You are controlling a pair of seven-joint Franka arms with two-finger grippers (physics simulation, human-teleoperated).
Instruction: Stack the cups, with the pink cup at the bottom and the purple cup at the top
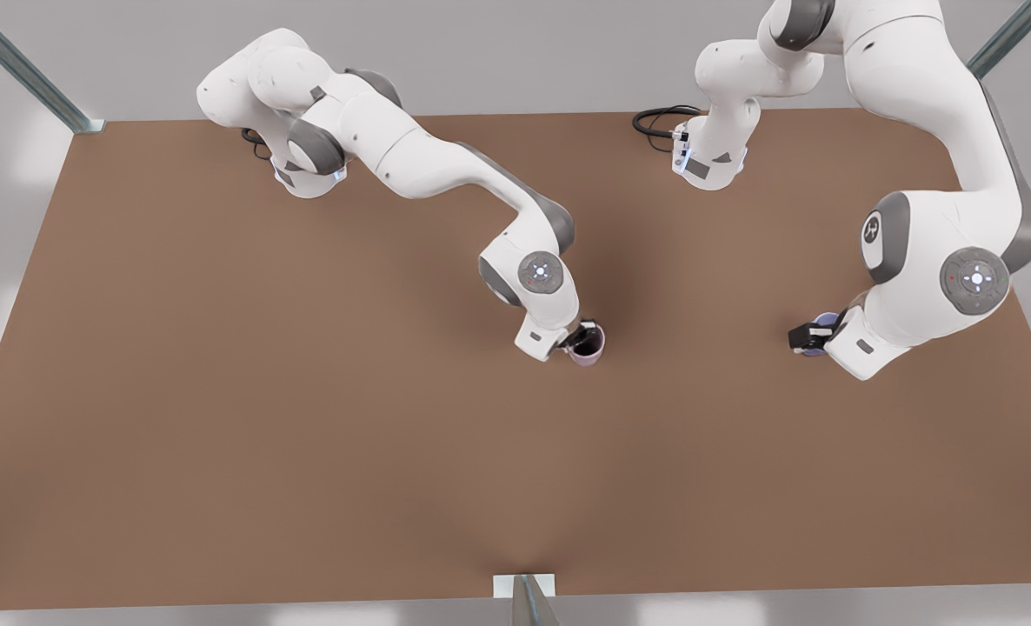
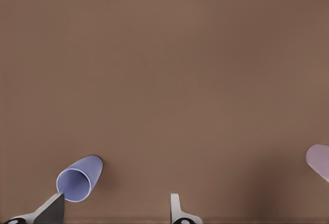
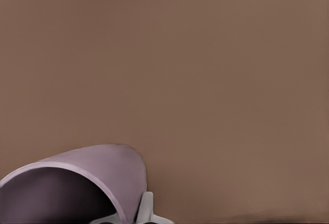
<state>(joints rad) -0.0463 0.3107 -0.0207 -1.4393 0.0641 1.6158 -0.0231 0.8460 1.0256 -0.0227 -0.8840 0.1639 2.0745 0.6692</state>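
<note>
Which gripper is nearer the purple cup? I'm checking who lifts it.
Left. The left gripper is at the purple cup, fingers open. The right gripper is well away, shut on the pink cup.

Pink cup left of purple cup

Matt brown table, smooth cups

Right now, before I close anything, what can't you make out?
- Front view: the purple cup is mostly hidden under the left gripper; contact is unclear.
- Right wrist view: the pink cup is cut off by the picture's edge; whether the right gripper grips it cannot be told.
- Left wrist view: the edge crops the pink cup.
</note>
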